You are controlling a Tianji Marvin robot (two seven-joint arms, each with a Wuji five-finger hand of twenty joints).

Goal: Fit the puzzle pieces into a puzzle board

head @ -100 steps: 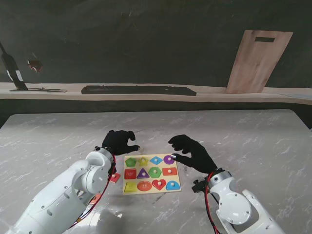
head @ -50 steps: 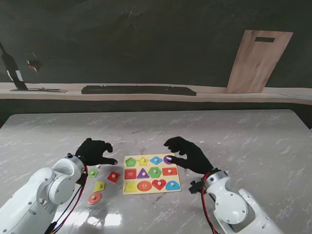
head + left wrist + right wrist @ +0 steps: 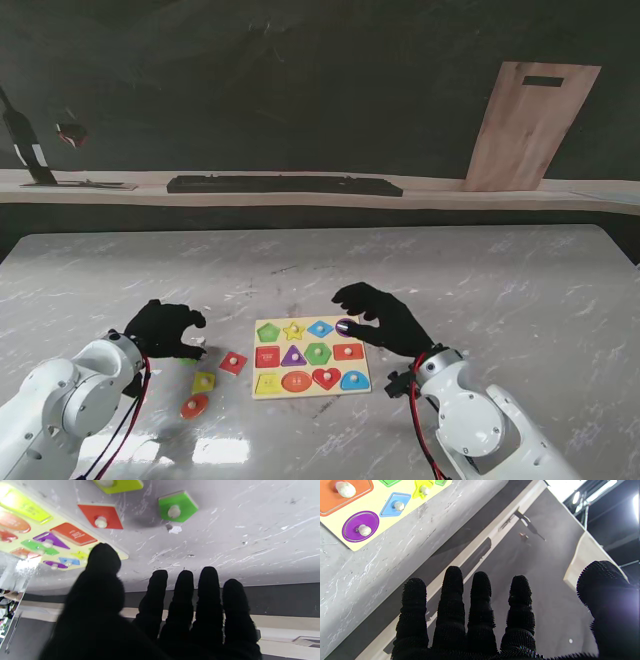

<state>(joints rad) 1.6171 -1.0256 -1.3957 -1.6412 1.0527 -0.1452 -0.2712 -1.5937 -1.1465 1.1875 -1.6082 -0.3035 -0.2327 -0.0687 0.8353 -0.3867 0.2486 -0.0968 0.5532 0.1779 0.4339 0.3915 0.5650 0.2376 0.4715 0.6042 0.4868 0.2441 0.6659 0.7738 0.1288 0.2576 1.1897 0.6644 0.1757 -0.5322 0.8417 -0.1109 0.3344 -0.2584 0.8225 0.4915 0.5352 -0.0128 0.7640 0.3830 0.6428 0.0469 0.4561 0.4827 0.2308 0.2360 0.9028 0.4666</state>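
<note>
The left hand [image 3: 163, 328] is hovering empty with fingers spread, well left of the puzzle board [image 3: 311, 389]. Just beside it, loose pieces are lying on the marble table [image 3: 520, 290]: a green pentagon [image 3: 177, 507], a red diamond [image 3: 233, 363], a yellow piece [image 3: 203, 381] and a red round piece [image 3: 194, 406]. The right hand [image 3: 385, 317] is also spreading empty fingers over the board's far right corner, near the purple circle [image 3: 360, 526]. Bare tabletop is lying open beyond the board's far edge.
</note>
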